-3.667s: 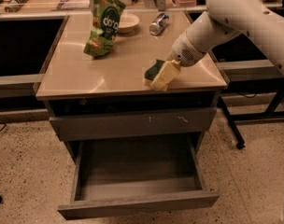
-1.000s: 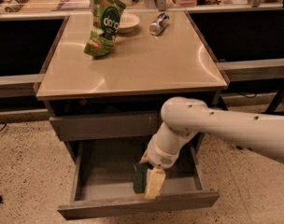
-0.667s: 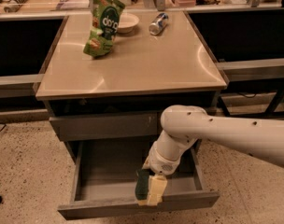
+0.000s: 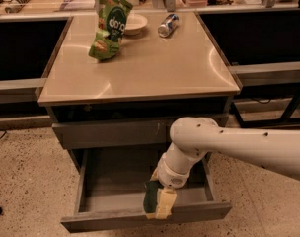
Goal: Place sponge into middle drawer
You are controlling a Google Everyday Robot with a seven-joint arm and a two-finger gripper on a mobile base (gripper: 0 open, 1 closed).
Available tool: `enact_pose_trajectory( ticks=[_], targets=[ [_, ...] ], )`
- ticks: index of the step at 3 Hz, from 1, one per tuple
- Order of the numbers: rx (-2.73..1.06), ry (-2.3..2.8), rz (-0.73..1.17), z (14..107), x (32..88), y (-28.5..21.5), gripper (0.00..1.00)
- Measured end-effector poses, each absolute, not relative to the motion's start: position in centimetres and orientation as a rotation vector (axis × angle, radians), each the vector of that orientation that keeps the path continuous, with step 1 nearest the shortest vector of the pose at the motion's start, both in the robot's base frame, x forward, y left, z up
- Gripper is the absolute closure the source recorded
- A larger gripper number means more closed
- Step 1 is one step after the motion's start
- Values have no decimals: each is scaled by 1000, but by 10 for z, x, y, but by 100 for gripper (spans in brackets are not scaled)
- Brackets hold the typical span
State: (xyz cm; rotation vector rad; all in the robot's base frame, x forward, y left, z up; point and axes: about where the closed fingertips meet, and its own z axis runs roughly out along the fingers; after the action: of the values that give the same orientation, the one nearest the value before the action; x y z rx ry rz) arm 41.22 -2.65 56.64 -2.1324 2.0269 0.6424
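The gripper (image 4: 161, 186) is pinching the sponge (image 4: 159, 202) upright right over the middle drawer's (image 4: 115, 189) front lip, so it's needing a nudge deeper inside before letting go.

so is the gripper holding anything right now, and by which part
The gripper holds the sponge by its upper end; the rest hangs above the open middle drawer.
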Motion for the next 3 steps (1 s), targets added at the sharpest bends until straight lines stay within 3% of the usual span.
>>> enact_pose_trajectory(
  ticks=[3],
  targets=[
    [-2006, 1829, 436, 507, 473, -31, 100]
  ],
)
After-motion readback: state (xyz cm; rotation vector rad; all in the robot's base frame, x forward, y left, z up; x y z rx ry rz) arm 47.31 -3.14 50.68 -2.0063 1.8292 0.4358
